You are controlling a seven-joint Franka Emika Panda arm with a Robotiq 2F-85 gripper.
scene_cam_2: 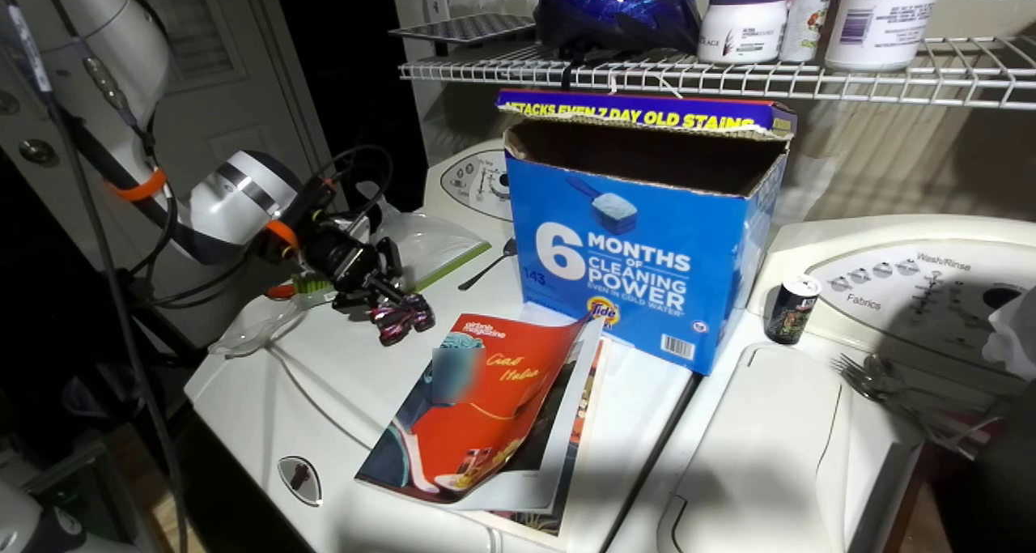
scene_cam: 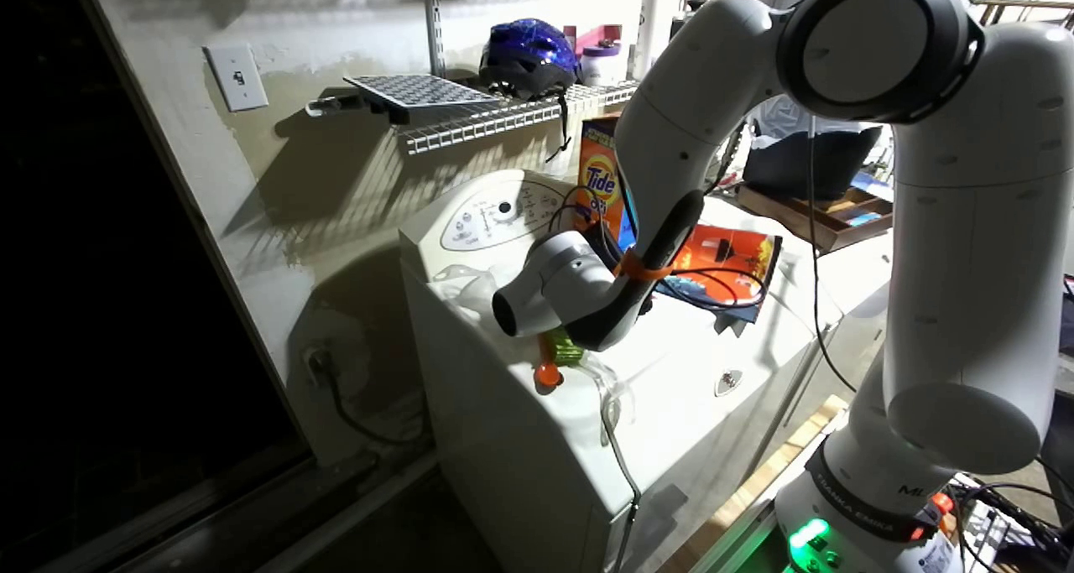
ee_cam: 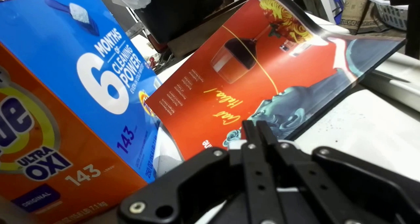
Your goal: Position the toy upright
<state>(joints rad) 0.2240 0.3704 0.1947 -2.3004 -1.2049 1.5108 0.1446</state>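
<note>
"Two white machines stand side by side. Which carries the toy?"

"The one beneath the gripper. It is near that machine's side edge, the yellow-green body and orange-red end showing in both exterior views."

"Upright?"

"Lying down, by the look of it, though the robot arm hides some of it, so its exact pose is hard to tell."

"And the gripper?"

"Clenched. In the wrist view the fingers stand pressed together, tips aimed toward a red magazine and apart from the toy."

"What about that shiny pinkish thing?"

"It shows at the tips in an exterior view; whether the gripper touches it cannot be told."

"And around them?"

"A tall detergent box with its flap up stands just beside the magazine. A clear plastic bag with a green strip lies near the gripper, a dark spoon close to it. On the neighbouring machine a black can stands upright, with cutlery close by. Above, a blue helmet rests on a wire shelf."
</note>
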